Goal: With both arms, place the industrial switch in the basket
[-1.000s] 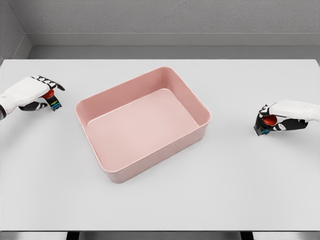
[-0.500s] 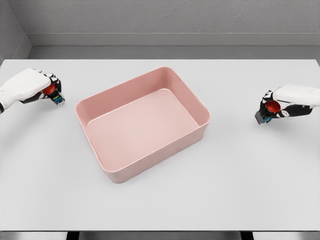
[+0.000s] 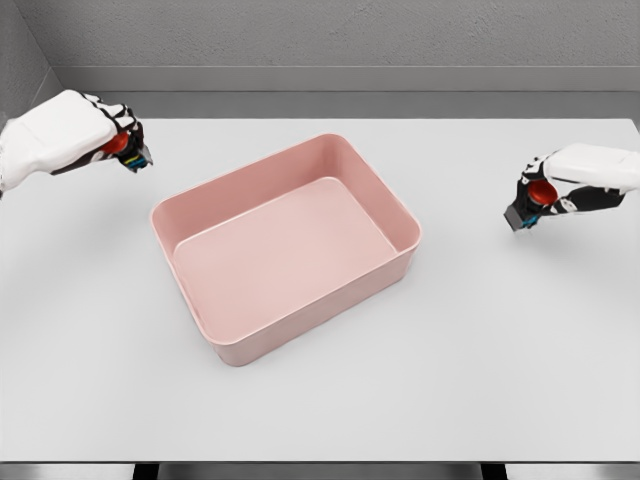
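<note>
A pink rectangular basket (image 3: 410, 232) sits empty in the middle of the white table. At the far left my left hand (image 3: 112, 140) is shut on a small industrial switch (image 3: 129, 152) with a red button, held in the air above the table left of the basket. At the far right my right hand (image 3: 545, 190) is shut on a second industrial switch (image 3: 527, 204), dark with a red button, also lifted off the table surface. Both hands are well apart from the basket.
The white table (image 3: 320, 400) spreads wide around the basket. A grey wall runs behind the table's far edge.
Both hands have risen with their switches. The left hand moved up and to the right toward the basket; the right hand lifted slightly.
</note>
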